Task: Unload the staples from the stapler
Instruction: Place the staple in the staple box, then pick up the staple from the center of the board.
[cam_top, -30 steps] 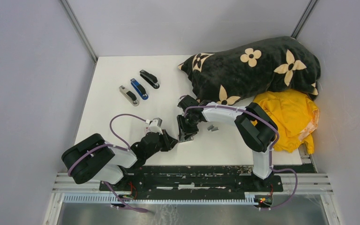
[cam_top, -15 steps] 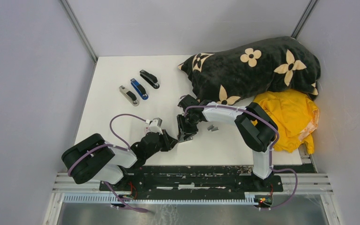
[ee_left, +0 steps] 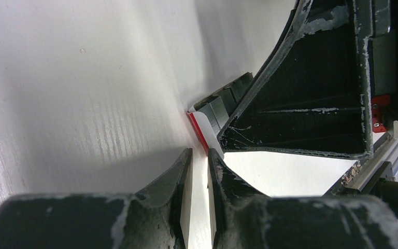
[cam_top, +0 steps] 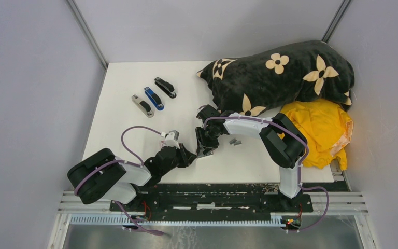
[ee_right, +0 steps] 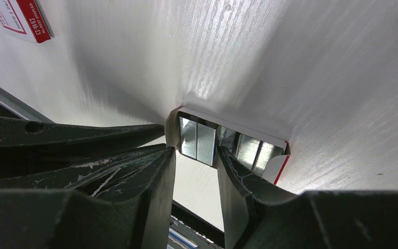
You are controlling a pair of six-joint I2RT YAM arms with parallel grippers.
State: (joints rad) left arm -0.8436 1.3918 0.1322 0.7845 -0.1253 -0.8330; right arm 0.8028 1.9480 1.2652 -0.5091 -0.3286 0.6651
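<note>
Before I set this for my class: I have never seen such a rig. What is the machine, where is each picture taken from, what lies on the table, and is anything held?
Two robot arms stand at the near edge of a white table, each ending in a two-finger gripper. One picture looks down from above; the two close-ups come from wrist cameras. On it lie a grey stapler, a blue stapler, a black stapler, a black flowered blanket, a yellow cloth and loose grey staple strips. The right gripper straddles shiny staples in an open white-and-red card box; the left gripper, nearly closed, is at its edge. Whether either pinches, I cannot tell.
</note>
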